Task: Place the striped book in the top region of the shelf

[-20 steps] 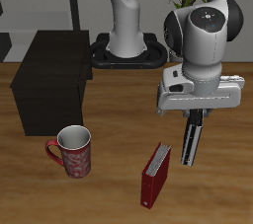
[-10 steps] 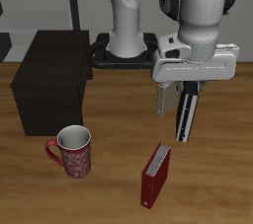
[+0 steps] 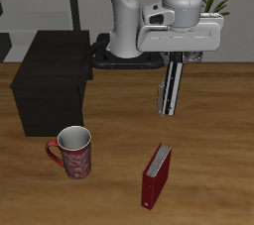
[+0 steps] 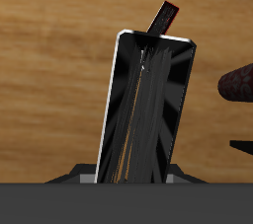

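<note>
We see one thin striped book (image 3: 172, 89) hanging upright above the wood-grain tabletop (image 3: 218, 169), clamped in the hand (image 3: 175, 63). Both the exterior and wrist views show its glossy black-and-white cover (image 4: 148, 110). One matte black boxy shelf (image 3: 48, 80), one patterned red mug (image 3: 72, 153) and one dark red book (image 3: 156, 175) stand apart.

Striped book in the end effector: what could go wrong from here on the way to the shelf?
1. The striped book hangs long below the end effector, so its lower edge could clip the shelf if it travels too low.
2. It is held near one end, so it might swing or slip.
</note>
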{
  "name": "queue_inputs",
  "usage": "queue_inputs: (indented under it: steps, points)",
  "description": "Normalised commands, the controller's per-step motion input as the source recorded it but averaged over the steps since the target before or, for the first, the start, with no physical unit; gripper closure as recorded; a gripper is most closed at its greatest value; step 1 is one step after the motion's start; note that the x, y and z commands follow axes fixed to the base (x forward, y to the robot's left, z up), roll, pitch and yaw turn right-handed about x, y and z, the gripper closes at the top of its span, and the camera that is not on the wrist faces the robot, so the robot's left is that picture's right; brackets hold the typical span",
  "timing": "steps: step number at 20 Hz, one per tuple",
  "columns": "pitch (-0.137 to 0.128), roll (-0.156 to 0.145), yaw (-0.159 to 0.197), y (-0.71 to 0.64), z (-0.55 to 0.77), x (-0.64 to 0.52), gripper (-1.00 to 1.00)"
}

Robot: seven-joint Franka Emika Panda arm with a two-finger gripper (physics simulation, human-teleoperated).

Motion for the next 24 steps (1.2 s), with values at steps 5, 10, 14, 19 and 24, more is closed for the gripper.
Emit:
queue_inputs:
  steps: [5, 10, 14, 19, 24]
  points:
    - [-0.047, -0.015, -0.003, -0.34, 0.24, -0.43, 1.00]
    - [-0.066, 0.017, 0.012, -0.22, 0.30, -0.46, 1.00]
    - [-0.053, 0.006, 0.014, -0.15, 0.23, -0.37, 1.00]
    - [-0.078, 0.012, 0.035, -0.19, 0.25, -0.58, 1.00]
    - [-0.044, -0.001, 0.013, -0.23, 0.15, -0.38, 1.00]
